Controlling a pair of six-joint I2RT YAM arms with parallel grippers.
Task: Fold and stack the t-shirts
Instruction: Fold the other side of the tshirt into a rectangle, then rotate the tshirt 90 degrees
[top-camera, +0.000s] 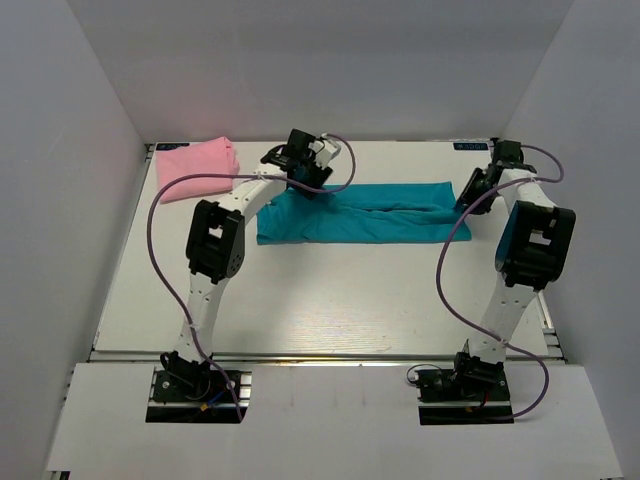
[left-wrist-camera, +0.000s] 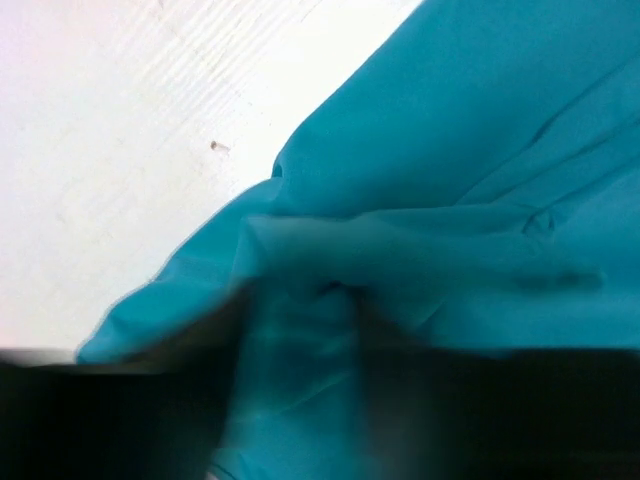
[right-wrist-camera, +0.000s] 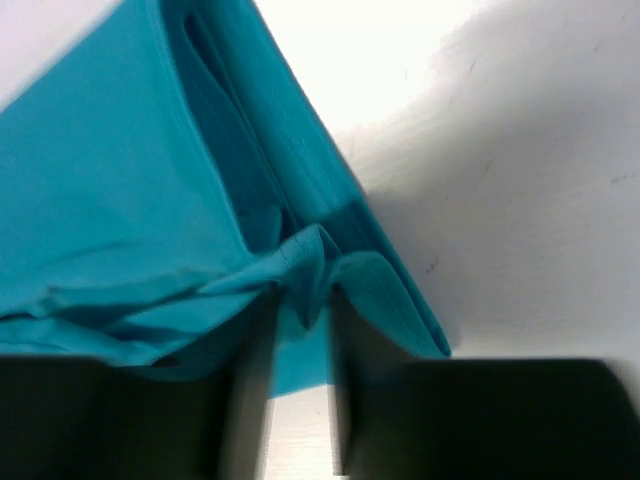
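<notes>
The teal-blue t-shirt (top-camera: 370, 215) lies folded into a long band across the far middle of the table. My left gripper (top-camera: 305, 185) is at its left end. In the left wrist view, which is blurred, the jaws (left-wrist-camera: 300, 330) stand apart with teal cloth (left-wrist-camera: 480, 150) filling the gap. My right gripper (top-camera: 462, 195) is at the band's right end. There the jaws (right-wrist-camera: 300, 300) are parted around a small raised ridge of the teal shirt (right-wrist-camera: 100, 180), and bare table shows between the fingers. The pink t-shirt (top-camera: 195, 168) lies folded at the far left corner.
White walls enclose the table on the left, back and right. The table's white surface (top-camera: 320, 300) stretches between the teal band and the arm bases. Purple cables loop off both arms.
</notes>
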